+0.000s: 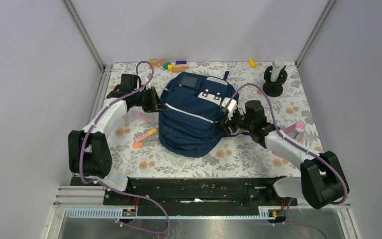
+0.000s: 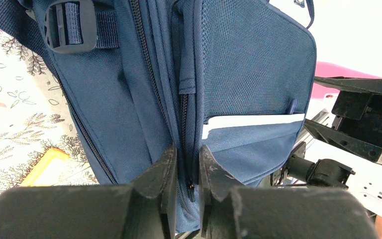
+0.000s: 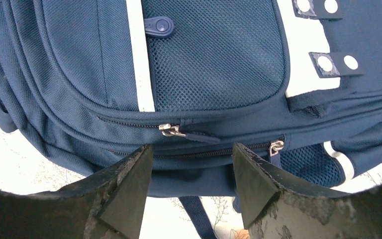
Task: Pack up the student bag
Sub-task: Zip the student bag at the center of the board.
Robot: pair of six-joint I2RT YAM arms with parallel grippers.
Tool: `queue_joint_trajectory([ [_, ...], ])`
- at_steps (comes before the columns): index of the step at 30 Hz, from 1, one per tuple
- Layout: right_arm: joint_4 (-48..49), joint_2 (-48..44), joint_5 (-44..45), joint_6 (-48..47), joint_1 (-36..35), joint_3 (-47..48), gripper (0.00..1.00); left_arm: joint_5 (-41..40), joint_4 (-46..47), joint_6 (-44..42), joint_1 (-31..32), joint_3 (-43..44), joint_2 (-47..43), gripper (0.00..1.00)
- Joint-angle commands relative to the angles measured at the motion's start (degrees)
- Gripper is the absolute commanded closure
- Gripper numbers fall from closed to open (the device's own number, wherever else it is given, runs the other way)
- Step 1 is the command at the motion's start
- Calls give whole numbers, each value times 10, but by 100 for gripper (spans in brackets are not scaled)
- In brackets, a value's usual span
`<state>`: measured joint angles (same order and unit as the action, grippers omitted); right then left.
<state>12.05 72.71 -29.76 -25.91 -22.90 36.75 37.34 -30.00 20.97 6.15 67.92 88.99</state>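
Observation:
The student bag (image 1: 191, 117), a large navy-blue backpack with a light stripe and white patches, lies in the middle of the table. My left gripper (image 1: 160, 106) is at its left side. In the left wrist view it (image 2: 188, 155) is shut on a zipper seam of the bag (image 2: 248, 64), with a dark zipper pull (image 2: 190, 191) between the jaws. My right gripper (image 1: 227, 124) is at the bag's right side. In the right wrist view it (image 3: 191, 149) is open and empty just in front of the bag (image 3: 214, 59), below two metal zipper pulls (image 3: 170, 130).
An orange marker (image 1: 144, 137) and a pink strip (image 1: 140, 114) lie left of the bag. Coloured blocks (image 1: 171, 63) and a yellow block (image 1: 251, 63) lie at the back. A black stand with a white cylinder (image 1: 274, 75) is back right. A pink object (image 1: 296, 128) lies right.

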Motion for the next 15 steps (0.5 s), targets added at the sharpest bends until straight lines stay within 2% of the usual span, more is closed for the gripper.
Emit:
queue_joint_trajectory([
  [1,29,25,-20,-12,-10,34,34,18,17,-13,-11,38,-8,100],
  [11,16,46,1,-47,-40,56,33,21,17,-12,-11,38,-7,100],
  [13,10,50,5,-49,-45,59,38,21,17,-12,-11,38,-6,100],
  [15,0,54,15,-52,-48,62,49,21,16,-12,-11,38,-6,100],
])
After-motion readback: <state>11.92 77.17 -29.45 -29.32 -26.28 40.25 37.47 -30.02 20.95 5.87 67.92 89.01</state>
